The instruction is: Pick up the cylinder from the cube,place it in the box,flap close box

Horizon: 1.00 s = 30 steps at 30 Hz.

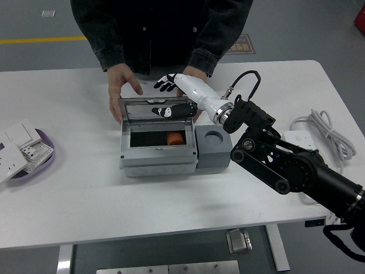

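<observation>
the cylinder (175, 138), a short orange piece, lies inside the box (158, 160), toward the right of its dark interior, so the step in hand looks to be closing the flap. the cube (213, 149) sits touching the box's right side, its round socket bare. the right hand (167, 83) hovers behind and above the upright lid (154, 109), fingers spread and relaxed, holding nothing. the left hand is out of view.

to do it well, the fingers should come over the lid's top edge from behind and push forward and down in an arc about the hinge, with an open palm rather than a pinch, so the lid swings without dragging the box along the surface (85, 194). a person (159, 28) at the far side has one hand (121, 91) at the box's back left corner and the other (191, 77) behind the lid near the robot's wrist, seemingly steadying it; the push should stay clear of those fingers.

the box is grey, hard-looking plastic with square corners; the lid is a clear window in a grey frame. the cube is matte grey. the hand has a smooth white shell with black fingers.
</observation>
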{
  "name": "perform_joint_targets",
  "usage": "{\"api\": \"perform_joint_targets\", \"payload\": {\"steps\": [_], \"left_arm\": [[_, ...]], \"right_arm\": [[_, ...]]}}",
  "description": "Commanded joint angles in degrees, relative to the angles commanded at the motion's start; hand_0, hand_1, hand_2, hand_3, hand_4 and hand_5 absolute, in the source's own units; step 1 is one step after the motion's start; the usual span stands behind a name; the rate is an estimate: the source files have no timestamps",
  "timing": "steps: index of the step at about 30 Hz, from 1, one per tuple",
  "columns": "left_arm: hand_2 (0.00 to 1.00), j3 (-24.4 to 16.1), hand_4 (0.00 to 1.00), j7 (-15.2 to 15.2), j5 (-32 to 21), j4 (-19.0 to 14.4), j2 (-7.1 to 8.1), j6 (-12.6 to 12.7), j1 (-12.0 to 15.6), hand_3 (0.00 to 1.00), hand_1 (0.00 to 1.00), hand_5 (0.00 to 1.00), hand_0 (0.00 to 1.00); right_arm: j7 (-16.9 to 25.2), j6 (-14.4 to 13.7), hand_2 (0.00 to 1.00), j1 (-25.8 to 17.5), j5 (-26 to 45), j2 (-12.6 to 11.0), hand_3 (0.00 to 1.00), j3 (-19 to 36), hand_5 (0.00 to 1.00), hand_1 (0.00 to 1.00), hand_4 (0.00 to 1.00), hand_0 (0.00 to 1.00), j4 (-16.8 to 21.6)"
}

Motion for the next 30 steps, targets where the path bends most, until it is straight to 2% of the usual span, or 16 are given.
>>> {"api": "perform_joint_targets", "payload": {"steps": [6,14,17,22,30], "left_arm": [[0.607,-0.05,0.724,-0.02,0.05,0.0,-0.07,0.02,0.05,0.649,0.633,0.248,0.633],[0.607,0.0,0.723,-0.16,-0.09,0.0,-0.21,0.07,0.06,0.649,0.633,0.246,0.633],[0.607,0.15,0.723,-0.16,-0.29,0.0,-0.3,0.09,0.13,0.649,0.633,0.246,0.633],[0.607,0.17,0.722,-0.16,-0.27,0.0,-0.42,0.09,0.17,0.65,0.632,0.245,0.633],[0.607,0.02,0.722,-0.11,-0.03,0.0,-0.46,0.06,0.14,0.649,0.633,0.244,0.633]], "right_arm": [[-1.5,0.0,0.688,-1.67,-4.54,-1.32,0.703,-0.62,0.374,0.681,0.839,0.776,5.31],[-0.84,-2.4,0.686,-5.4,-9.31,-3.78,0.701,-3.69,0.377,0.679,0.838,0.774,14.74],[-0.75,-3.14,0.672,-7.37,-8.75,-4.6,0.686,-4.55,0.375,0.665,0.833,0.773,17.67],[-0.29,-4.55,0.667,-9.98,-8.09,-5.18,0.676,-4.69,0.375,0.658,0.821,0.752,20.27],[0.04,-5.57,0.667,-11.59,-7.81,-6.19,0.673,-2.84,0.374,0.659,0.792,0.736,22.91]]}}
